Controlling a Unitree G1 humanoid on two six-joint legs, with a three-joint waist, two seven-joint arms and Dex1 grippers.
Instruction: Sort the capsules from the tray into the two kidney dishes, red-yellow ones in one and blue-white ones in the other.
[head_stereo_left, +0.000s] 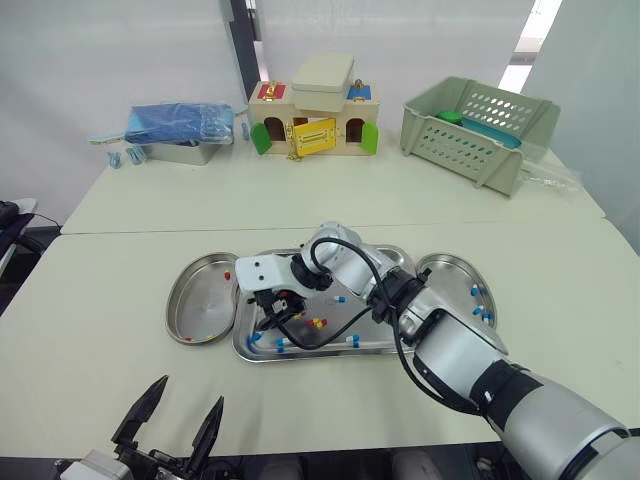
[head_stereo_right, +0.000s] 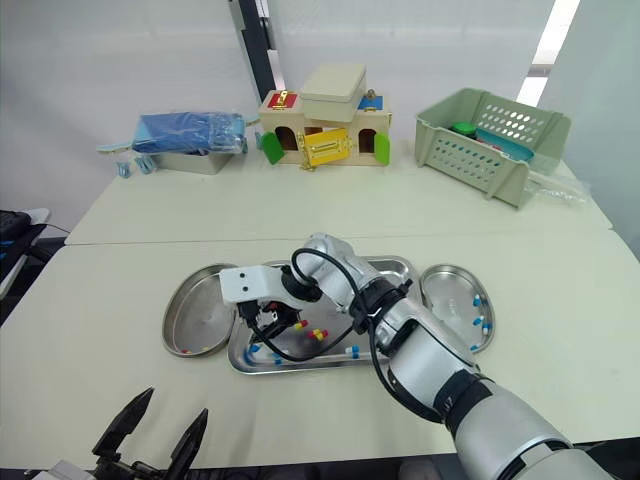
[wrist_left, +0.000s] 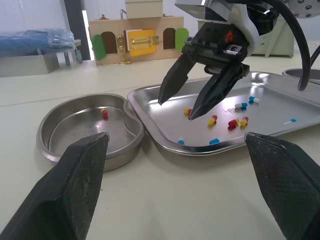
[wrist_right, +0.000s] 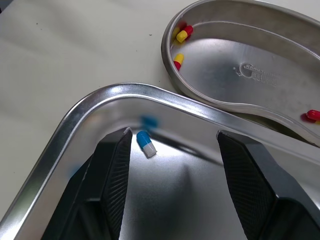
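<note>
In the tray (wrist_right: 117, 91), near-left corner | right gripper (wrist_right: 175, 137) part open, holding nothing | blue-white capsule (wrist_right: 146, 143) just beside one finger, near the rim | risk: closing off-centre may flick it against the wall or over into the red-yellow dish (wrist_right: 225, 50)

A pale cream surface (head_stereo_left: 90, 330) fills the foreground and meets a second surface (head_stereo_left: 330, 200) of the same colour along a straight seam (head_stereo_left: 150, 230) (running side to side). Behind them stands a plain white wall (head_stereo_left: 90, 60), broken by a dark upright post (head_stereo_left: 241, 50). Bright daylight enters through a window strip (head_stereo_left: 528, 45) at the far right.
</note>
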